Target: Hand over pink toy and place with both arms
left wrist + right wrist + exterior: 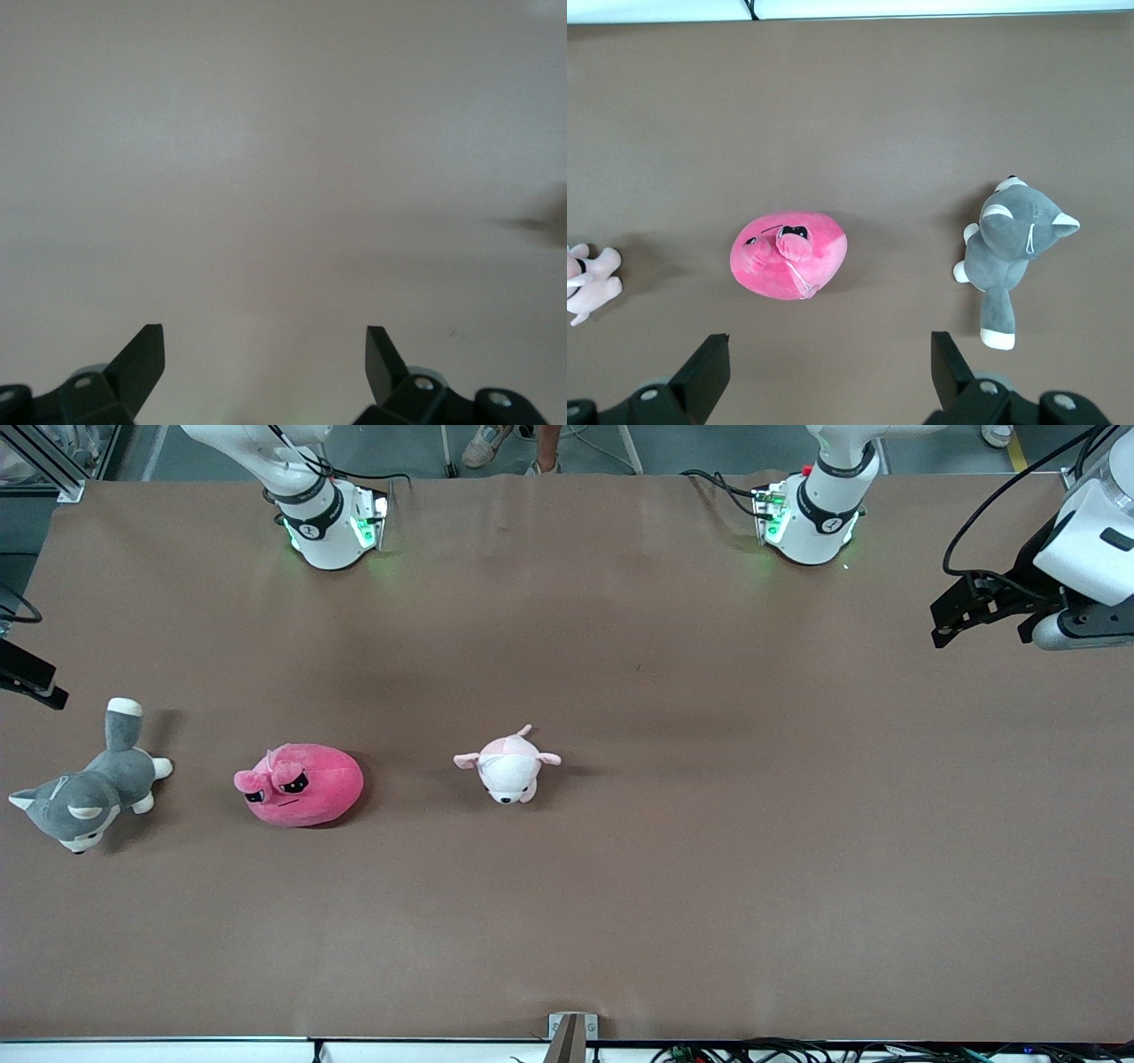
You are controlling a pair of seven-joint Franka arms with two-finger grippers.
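The pink toy (301, 786) is a hot-pink round plush with angry black eyes. It lies on the brown table toward the right arm's end, between a grey plush and a pale pink plush. It also shows in the right wrist view (788, 255). My right gripper (830, 354) is open and empty, high over bare table next to the pink toy. My left gripper (941, 631) is open and empty in the air over the left arm's end of the table. The left wrist view shows it (266, 350) over bare table only.
A grey-and-white plush animal (89, 797) lies beside the pink toy at the right arm's end of the table. A smaller pale pink-and-white plush (508, 766) lies beside it toward the table's middle. The table's front edge (567, 1038) carries a small bracket.
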